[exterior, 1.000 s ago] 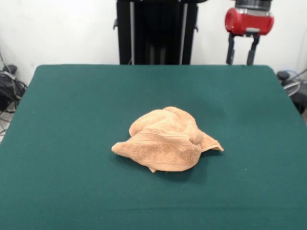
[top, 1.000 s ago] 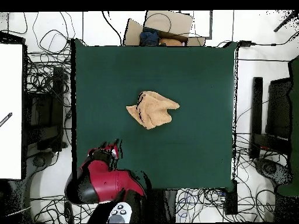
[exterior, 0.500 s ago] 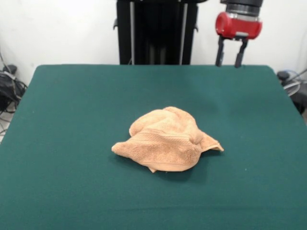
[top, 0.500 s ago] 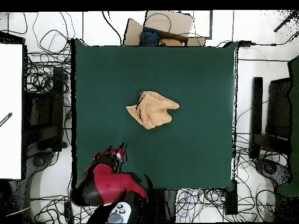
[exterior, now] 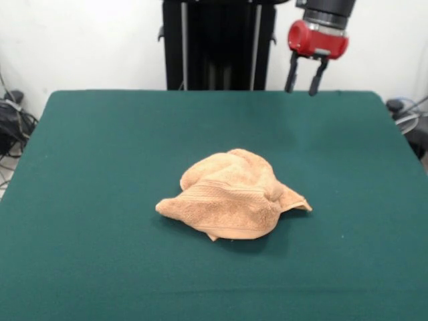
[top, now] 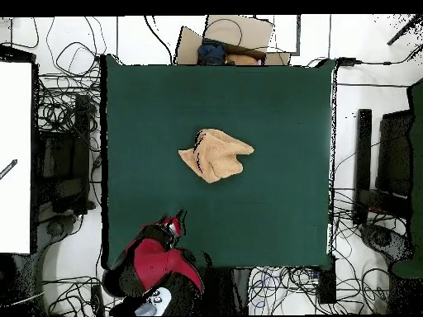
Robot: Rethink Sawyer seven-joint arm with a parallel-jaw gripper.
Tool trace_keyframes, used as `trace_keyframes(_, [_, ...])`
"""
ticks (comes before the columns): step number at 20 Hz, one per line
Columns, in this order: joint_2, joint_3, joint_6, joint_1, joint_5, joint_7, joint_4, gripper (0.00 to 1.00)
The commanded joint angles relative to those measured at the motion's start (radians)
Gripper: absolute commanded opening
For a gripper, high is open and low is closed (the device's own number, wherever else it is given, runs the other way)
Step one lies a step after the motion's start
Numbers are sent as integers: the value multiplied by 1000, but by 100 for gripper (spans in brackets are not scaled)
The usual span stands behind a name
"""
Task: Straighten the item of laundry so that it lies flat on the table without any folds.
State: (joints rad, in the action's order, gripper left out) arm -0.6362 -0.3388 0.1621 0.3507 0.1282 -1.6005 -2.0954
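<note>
The item of laundry (exterior: 232, 194), an orange-tan terry towel, lies crumpled in a heap near the middle of the dark green table (exterior: 100, 167). The overhead view shows the same towel (top: 214, 153) bunched up with a corner sticking out to one side. My gripper (exterior: 302, 85) hangs open and empty above the table's far edge, well apart from the towel; its red wrist is above it. Seen from overhead, the gripper (top: 176, 220) is over the table's edge nearest the robot base.
Cables and dark equipment lie on the floor around the table (top: 281, 107). A cardboard box (top: 225, 40) with cloth items stands beyond the table's top edge in the overhead view. A white panel (top: 15, 157) stands at the left.
The gripper has moved left and slightly down in the front view, staying open. The towel has not moved.
</note>
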Motion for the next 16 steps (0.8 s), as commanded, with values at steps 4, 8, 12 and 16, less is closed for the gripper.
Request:
trace_keyframes(4, [110,-124,158,137,50,-110,-10,100])
trace_keyframes(8, [107,-134,136,175,33,-121,-6,100])
trace_keyframes(12, [140,-139,96,206,1,-113,56,100])
trace_keyframes(16, [182,-97,79,172,6,-107,119,100])
